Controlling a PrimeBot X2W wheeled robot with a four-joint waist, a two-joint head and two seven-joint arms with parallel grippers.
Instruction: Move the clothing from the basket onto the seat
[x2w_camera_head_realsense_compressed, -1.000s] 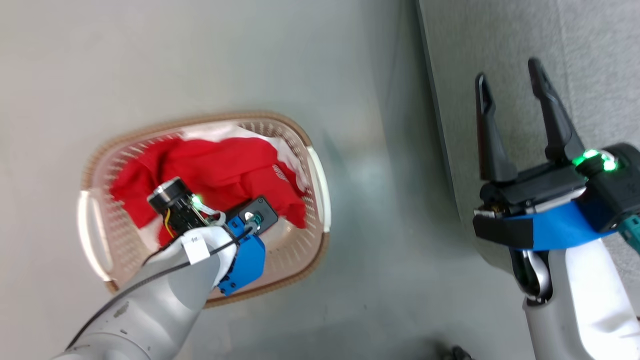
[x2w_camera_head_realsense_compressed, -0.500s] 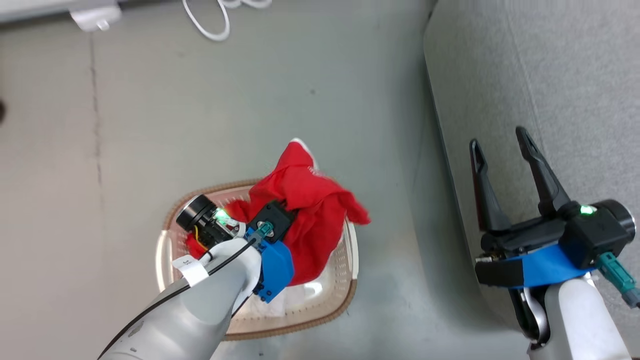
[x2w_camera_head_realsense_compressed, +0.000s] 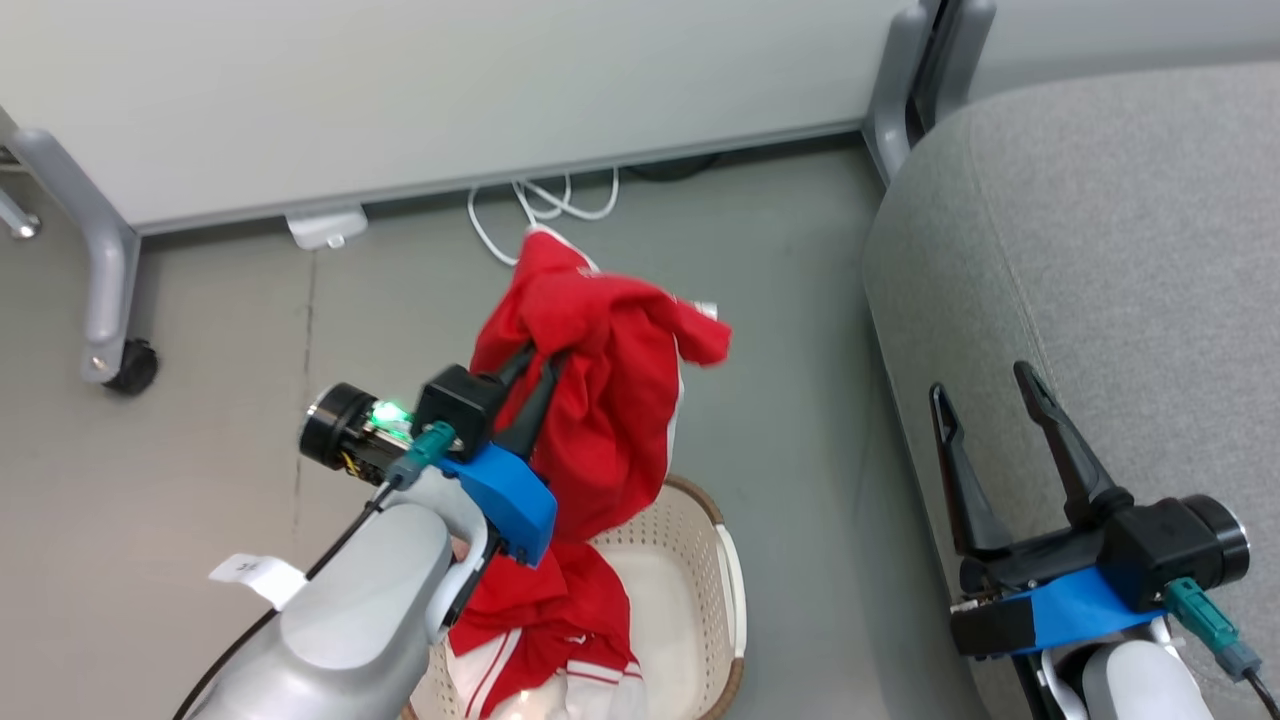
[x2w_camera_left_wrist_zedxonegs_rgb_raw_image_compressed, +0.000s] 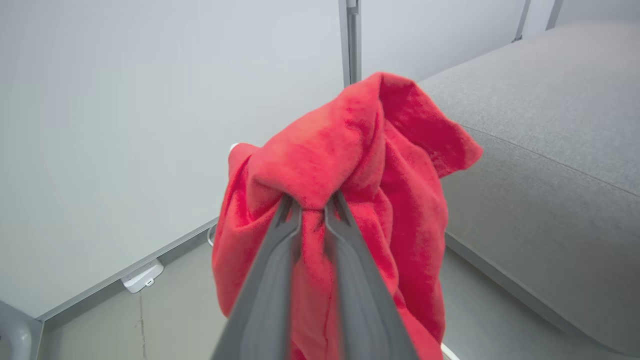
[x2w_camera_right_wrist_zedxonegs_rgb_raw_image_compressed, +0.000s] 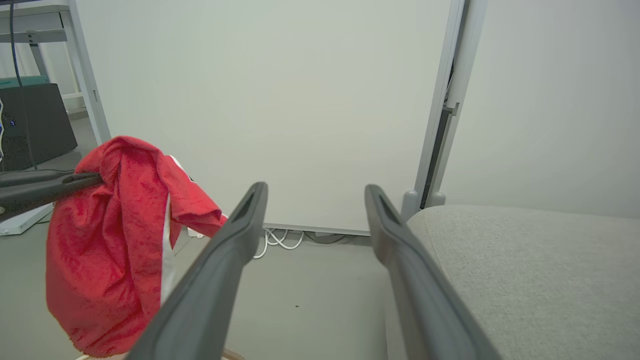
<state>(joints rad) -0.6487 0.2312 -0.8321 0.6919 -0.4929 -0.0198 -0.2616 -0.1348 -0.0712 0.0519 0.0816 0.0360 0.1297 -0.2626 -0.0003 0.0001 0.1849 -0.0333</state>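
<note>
1. Fingers (x2w_camera_left_wrist_zedxonegs_rgb_raw_image_compressed: 277, 260) of the left gripper (x2w_camera_head_realsense_compressed: 540, 352) are pinching a fold of one red garment (x2w_camera_head_realsense_compressed: 610, 400). They are drawn almost together on the cloth, which is bulging over both tips.
2. That red garment is hanging in the air from the grip, bunched at the top. A white panel is showing along one side.
3. Its lower end is trailing down toward the basket (x2w_camera_head_realsense_compressed: 690, 520). I cannot tell whether it is touching the basket or what lies inside.
4. Inside the basket the other garment (x2w_camera_head_realsense_compressed: 540, 670) is lying crumpled, red with white panels and striped trim. It is partly hidden behind the left forearm.
5. The basket is standing on the grey floor (x2w_camera_head_realsense_compressed: 200, 480), near the seat (x2w_camera_head_realsense_compressed: 1100, 250), with a strip of floor between them.
6. The held garment is hanging to the left of the seat, apart from it, over the floor and the basket.
7. The right gripper (x2w_camera_head_realsense_compressed: 980, 382) is hovering by the seat's front edge, its fingers spread wide and gripping nothing.
8. Behind everything, a pale partition panel (x2w_camera_head_realsense_compressed: 450, 80) is standing on wheeled legs. A white cable (x2w_camera_head_realsense_compressed: 540, 205) is lying looped on the floor at its foot, just beyond the top of the raised garment in the head view.
</note>
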